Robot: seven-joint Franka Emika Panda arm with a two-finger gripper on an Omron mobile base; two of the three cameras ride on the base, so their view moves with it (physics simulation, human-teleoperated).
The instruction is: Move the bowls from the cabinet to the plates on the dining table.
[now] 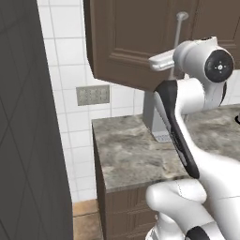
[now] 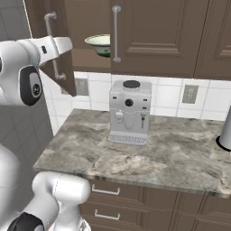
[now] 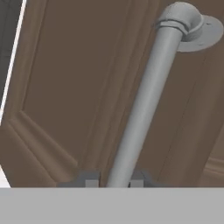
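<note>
Inside the half-open cabinet [image 2: 149, 36], a cream bowl [image 2: 101, 43] sat on the shelf. The jaws [image 3: 113, 180] were clamped narrowly on the door handle [image 3: 144, 100]. The ceramic bowl probably was stiff, slippery and breakable; its rim looked the best hold.

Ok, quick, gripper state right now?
Gripper: shut on the cabinet door handle, door swung partly open.
</note>
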